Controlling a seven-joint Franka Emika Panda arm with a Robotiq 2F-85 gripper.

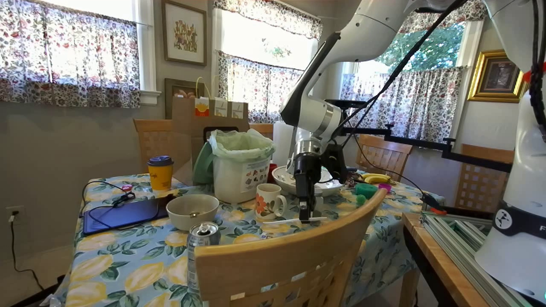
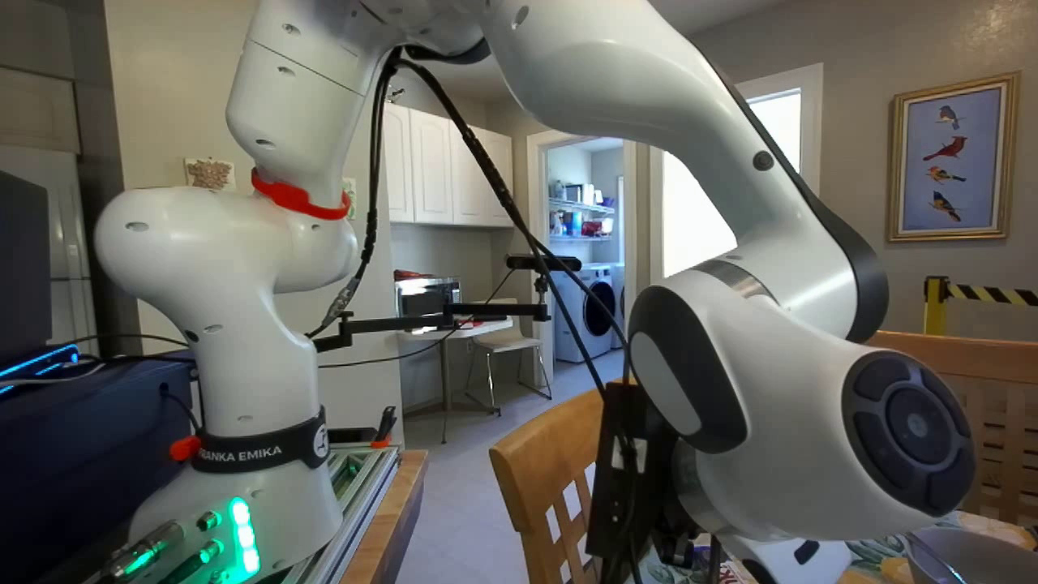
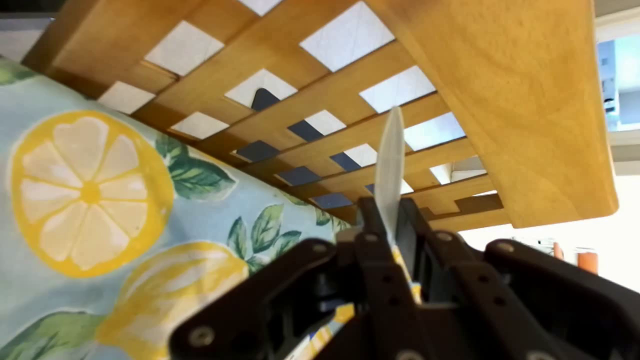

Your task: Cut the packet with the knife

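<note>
My gripper [image 1: 305, 218] is shut on a white plastic knife [image 1: 279, 221] just over the table near the mug. In the wrist view the gripper [image 3: 386, 207] has the knife [image 3: 391, 160] between its fingertips, and the long pale blade sticks out beyond them toward the chair back. No packet shows clearly. A small whitish scrap [image 1: 265, 235] lies on the tablecloth beside the knife in an exterior view. A partly hidden item with red lettering [image 2: 728, 571] shows under the arm in an exterior view. I cannot tell whether either is the packet.
A wooden chair back [image 1: 290, 260] stands close in front of the gripper. Nearby are a flowered mug [image 1: 268, 200], a grey bowl [image 1: 192, 211], a can [image 1: 200, 238], a lined white bin [image 1: 239, 175] and a large white bowl [image 1: 283, 177]. Bananas [image 1: 375, 178] lie farther along the table.
</note>
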